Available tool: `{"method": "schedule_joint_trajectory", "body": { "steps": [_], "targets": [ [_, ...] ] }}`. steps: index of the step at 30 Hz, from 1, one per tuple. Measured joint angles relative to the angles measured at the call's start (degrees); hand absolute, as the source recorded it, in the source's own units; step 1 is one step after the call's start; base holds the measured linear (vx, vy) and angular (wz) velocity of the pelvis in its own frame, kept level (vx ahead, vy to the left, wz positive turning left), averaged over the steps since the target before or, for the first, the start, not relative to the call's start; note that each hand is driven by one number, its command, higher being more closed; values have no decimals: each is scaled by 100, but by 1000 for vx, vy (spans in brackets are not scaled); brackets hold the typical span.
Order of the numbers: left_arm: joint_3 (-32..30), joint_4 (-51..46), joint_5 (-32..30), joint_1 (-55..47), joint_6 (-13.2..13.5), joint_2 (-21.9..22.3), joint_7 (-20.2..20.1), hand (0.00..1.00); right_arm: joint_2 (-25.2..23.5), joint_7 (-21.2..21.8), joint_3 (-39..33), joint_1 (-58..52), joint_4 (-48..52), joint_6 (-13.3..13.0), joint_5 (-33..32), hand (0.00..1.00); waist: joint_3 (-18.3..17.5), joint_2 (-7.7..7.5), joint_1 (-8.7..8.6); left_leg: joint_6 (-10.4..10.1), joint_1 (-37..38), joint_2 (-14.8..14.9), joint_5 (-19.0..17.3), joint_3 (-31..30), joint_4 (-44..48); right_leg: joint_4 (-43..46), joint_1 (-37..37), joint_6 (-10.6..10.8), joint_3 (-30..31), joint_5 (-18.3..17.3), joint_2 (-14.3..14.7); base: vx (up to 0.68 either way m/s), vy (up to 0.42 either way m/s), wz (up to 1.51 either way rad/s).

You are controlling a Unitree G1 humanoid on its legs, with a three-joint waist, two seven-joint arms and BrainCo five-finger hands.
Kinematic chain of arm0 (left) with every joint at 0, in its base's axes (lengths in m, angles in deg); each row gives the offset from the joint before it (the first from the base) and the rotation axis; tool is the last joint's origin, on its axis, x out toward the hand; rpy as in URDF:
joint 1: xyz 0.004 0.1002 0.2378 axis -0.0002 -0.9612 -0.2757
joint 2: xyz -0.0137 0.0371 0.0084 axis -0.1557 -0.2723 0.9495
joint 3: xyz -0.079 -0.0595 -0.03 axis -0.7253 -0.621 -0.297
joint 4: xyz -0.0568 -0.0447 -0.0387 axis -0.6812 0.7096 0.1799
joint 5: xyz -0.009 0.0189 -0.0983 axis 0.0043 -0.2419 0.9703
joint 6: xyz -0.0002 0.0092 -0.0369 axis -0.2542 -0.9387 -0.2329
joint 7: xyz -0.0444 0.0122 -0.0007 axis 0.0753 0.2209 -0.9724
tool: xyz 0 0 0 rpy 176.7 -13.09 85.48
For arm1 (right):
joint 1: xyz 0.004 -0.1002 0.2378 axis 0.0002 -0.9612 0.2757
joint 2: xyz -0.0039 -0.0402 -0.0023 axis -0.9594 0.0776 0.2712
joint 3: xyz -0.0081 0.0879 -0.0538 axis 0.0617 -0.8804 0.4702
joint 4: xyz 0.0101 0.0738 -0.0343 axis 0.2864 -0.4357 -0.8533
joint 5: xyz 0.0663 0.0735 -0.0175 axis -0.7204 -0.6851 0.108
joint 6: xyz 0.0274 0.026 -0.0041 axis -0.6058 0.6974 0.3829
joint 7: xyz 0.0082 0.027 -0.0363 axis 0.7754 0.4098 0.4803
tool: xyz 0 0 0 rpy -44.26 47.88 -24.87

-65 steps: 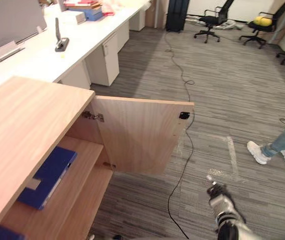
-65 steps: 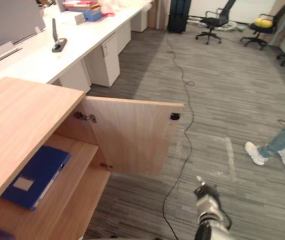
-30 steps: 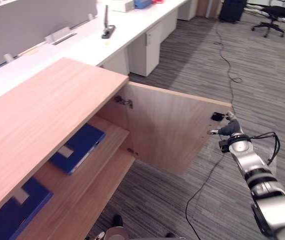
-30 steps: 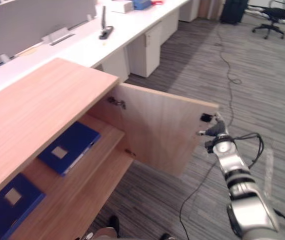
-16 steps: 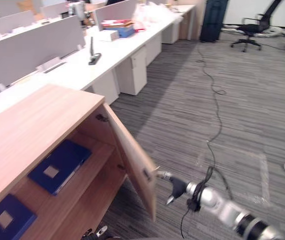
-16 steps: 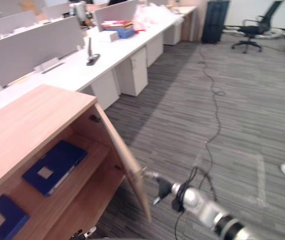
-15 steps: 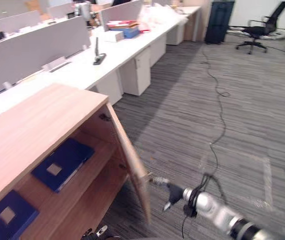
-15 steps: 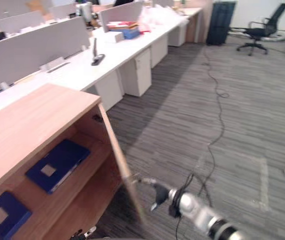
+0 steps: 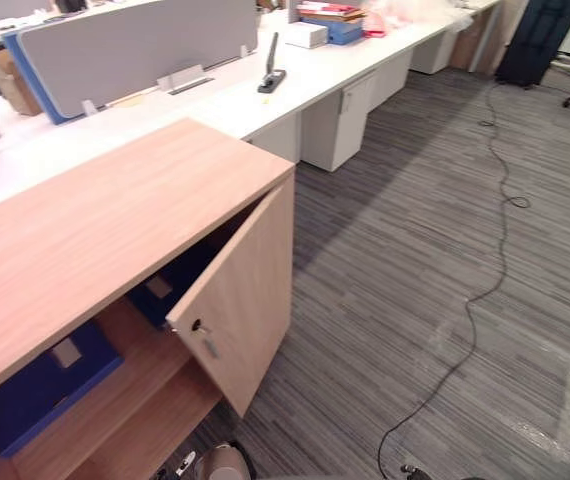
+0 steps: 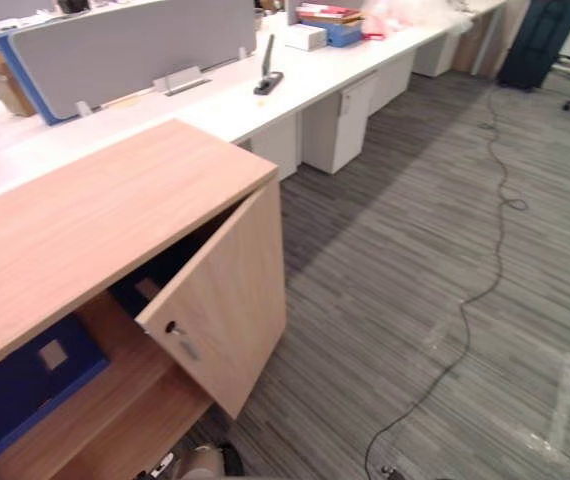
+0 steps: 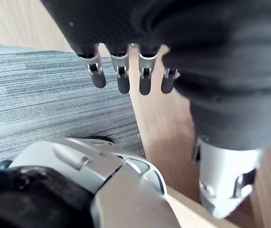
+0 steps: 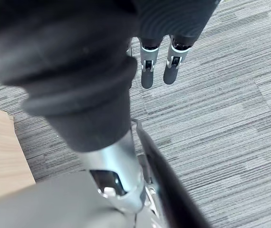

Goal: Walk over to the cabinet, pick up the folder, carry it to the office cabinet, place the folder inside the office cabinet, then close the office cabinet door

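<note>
Folders (image 9: 43, 385) inside half-shut cabinet (image 9: 105, 215)

No legible text anywhere. Pale label patch on blue folder (image 9: 35, 392) in cabinet (image 9: 105, 220): unreadable.

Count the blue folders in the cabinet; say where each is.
2. One folder lies at the shelf's left end; the second folder sits farther right, partly behind the door. Others may be hidden.

An open-plan office: long white desks (image 9: 227, 106) with grey partition screens (image 9: 135, 45), drawer pedestals (image 9: 337, 125) beneath, striped grey carpet (image 9: 435, 190), wooden office cabinet (image 9: 95, 230).
</note>
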Motion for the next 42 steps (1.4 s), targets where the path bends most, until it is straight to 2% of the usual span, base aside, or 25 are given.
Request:
{"method": "schedule_joint_trajectory", "body": {
  "steps": [2,4,5,7,9,12,13,14,16,17,18,19,20,21,23,25,26,27,29,31,35,36,38,39,42],
  "targets": [
    [12,45,-266,64,7,-19,20,0,-19,-133,-101,-15,-7,55,-315,0,-4,7,-46,14,185,0,-98,421,-151,8,-21,89,-326,49,-155,101,102,96],
    [37,109,-506,99,9,-3,34,0,-52,-248,-90,107,-4,103,-424,0,-5,76,-59,44,316,-226,-79,565,-826,19,-29,300,-693,190,-183,104,159,102],
    [123,102,-722,174,9,-96,28,0,-140,-339,-121,201,44,101,-553,0,39,-16,-27,68,339,-452,-100,388,-1155,-21,26,364,-938,240,-210,85,163,82],
    [249,93,-780,185,14,-138,22,0,-188,-341,-233,294,189,73,-686,0,35,-29,17,67,453,-677,-76,197,-1532,28,109,374,-1154,246,-278,72,126,67],
    [387,95,-732,172,27,-168,18,0,-335,-340,-257,422,318,-5,-827,0,19,-19,5,39,660,-1037,165,-137,-2095,43,277,392,-1457,252,-383,57,121,75],
    [541,25,-432,232,142,-55,-5,0,-508,-315,-420,594,414,-107,-981,0,-104,170,2,-98,873,-1580,667,-987,-3119,219,462,600,-2218,171,-551,82,119,133],
    [611,0,-402,260,160,28,-3,0,-515,-318,-546,598,412,-109,-980,0,-148,261,20,-81,861,-1732,693,-1366,-3229,443,600,695,-2607,63,-673,104,74,147],
    [637,-5,-401,257,166,28,-3,0,-501,-315,-597,598,394,-107,-979,0,-141,251,55,-133,875,-1820,615,-1511,-3247,719,675,762,-2794,-50,-841,185,135,157],
    [688,91,-473,169,165,61,-17,0,-449,-325,-1043,502,302,-43,-980,0,-188,341,89,19,1162,-2159,502,-2117,-3246,2679,1066,455,-3182,-482,-1907,180,125,149],
    [711,131,-538,143,154,33,-21,0,-457,-326,-1128,468,302,-42,-980,0,-188,319,90,119,1245,-2250,481,-2312,-3237,3122,1158,378,-3188,-453,-2165,232,115,151],
    [726,221,-641,138,154,-20,-27,0,-461,-331,-1210,435,287,-30,-983,0,-203,281,90,346,1342,-2381,475,-2678,-3213,3917,1188,-39,-2944,-278,-2580,243,106,150],
    [769,241,-741,190,139,-47,-27,0,-459,-334,-1227,417,251,-29,-986,0,-194,281,51,675,1331,-2430,508,-3092,-3155,4533,913,-371,-2229,-235,-2779,276,95,157],
    [792,244,-831,246,129,-56,-26,0,-479,-334,-1230,409,238,-33,-988,0,-204,305,41,715,1288,-2433,514,-3321,-3089,4642,707,-303,-1751,-362,-2767,177,16,175],
    [886,219,-922,313,139,-69,-24,0,-526,-328,-1290,383,240,-31,-1075,0,-181,292,33,717,1198,-2400,516,-3754,-2935,4550,206,-4,-571,-590,-2411,160,-40,203],
    [962,212,-1072,486,207,-156,13,0,-572,-328,-1311,343,358,-56,-1254,0,-163,190,-52,601,960,-2436,449,-4709,-2485,3655,-560,523,2065,-982,-1355,90,-110,245],
    [1294,188,-1092,536,281,-294,48,0,-597,-327,-1293,355,374,-60,-1481,0,-101,83,-53,406,854,-2515,381,-5345,-2256,2962,-742,738,3318,-1090,-936,21,-141,197],
    [1375,172,-1096,516,294,-346,73,0,-649,-340,-1262,357,346,-24,-1571,0,-102,14,-54,367,862,-2562,368,-5536,-2213,2664,-730,735,3456,-1050,-941,8,-189,177],
    [1378,62,-1125,433,322,-467,103,0,-754,-358,-1235,393,186,21,-1757,0,-105,-247,14,262,856,-2687,343,-5798,-2152,2003,-733,868,3462,-584,-1081,7,-173,111],
    [1118,-13,-1141,243,323,-523,173,0,-960,-326,-1072,438,137,-5,-1855,0,-168,-491,93,55,739,-2706,241,-6081,-2068,1581,-566,1158,3145,-527,-1130,-5,-290,83],
    [749,-11,-1052,135,323,-416,201,0,-1081,-293,-829,525,130,-52,-1746,0,-221,-495,189,-68,564,-2522,237,-6209,-2086,1084,-419,1060,2718,-539,-894,-35,-366,50],
    [405,4,-344,78,330,-308,195,0,-1312,-275,-644,646,77,-126,-1671,0,-199,-493,285,-462,365,-2139,369,-7030,-2236,485,-86,742,1867,-375,-271,-48,-309,86],
    [353,7,-259,78,331,-285,201,0,-1313,-290,-645,653,58,-147,-1683,0,-176,-489,318,-509,357,-2116,405,-7082,-2267,486,-62,711,1774,-389,-242,-42,-268,86],
    [314,53,-82,91,333,-267,210,0,-1267,-333,-706,687,-81,-162,-1747,0,-83,-498,269,-447,202,-1949,382,-6494,-2253,534,56,628,1394,-438,-205,-64,-140,89],
    [319,128,70,154,325,-269,207,0,-1161,-358,-752,741,-149,-172,-1871,0,15,-437,176,-302,-89,-1707,270,-5227,-1826,549,137,604,1084,-453,-230,-96,-76,92],
    [325,218,41,89,321,-230,199,0,-1005,-369,-752,745,-246,-169,-1873,0,97,-328,184,-244,-378,-1254,-226,-3215,-676,713,190,676,926,-529,-393,18,87,45]
  ]
}}
